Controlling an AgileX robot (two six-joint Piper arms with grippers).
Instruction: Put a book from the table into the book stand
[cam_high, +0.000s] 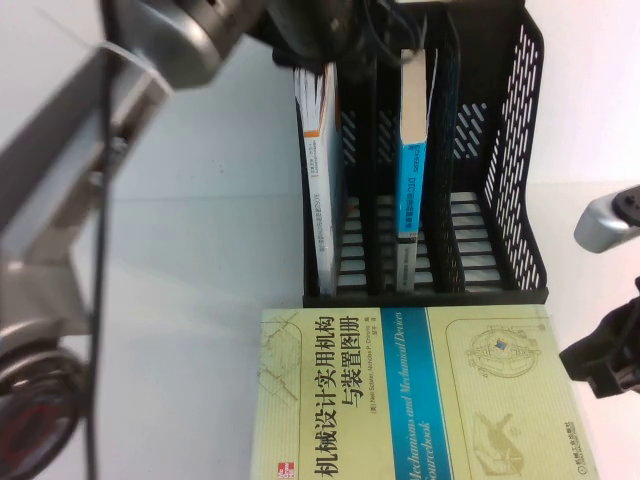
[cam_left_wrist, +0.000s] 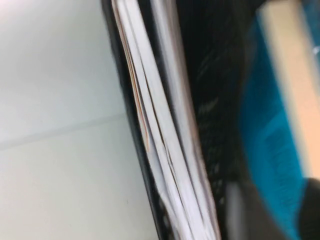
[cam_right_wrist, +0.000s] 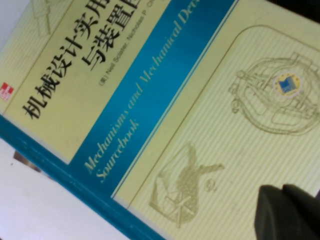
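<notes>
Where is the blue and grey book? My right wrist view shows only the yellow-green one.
Observer: The book stands upright in the middle slot of the book stand, spine toward the robot.
Operator: And the left gripper?
Observer: The left gripper is over the top of the stand, by that book's upper end; its tip is hidden there.
Operator: Anything else in the rack?
Observer: A thin white book stands in the left slot. The right gripper hangs at the right edge of the yellow-green book, which lies flat on the table in front of the stand.
</notes>
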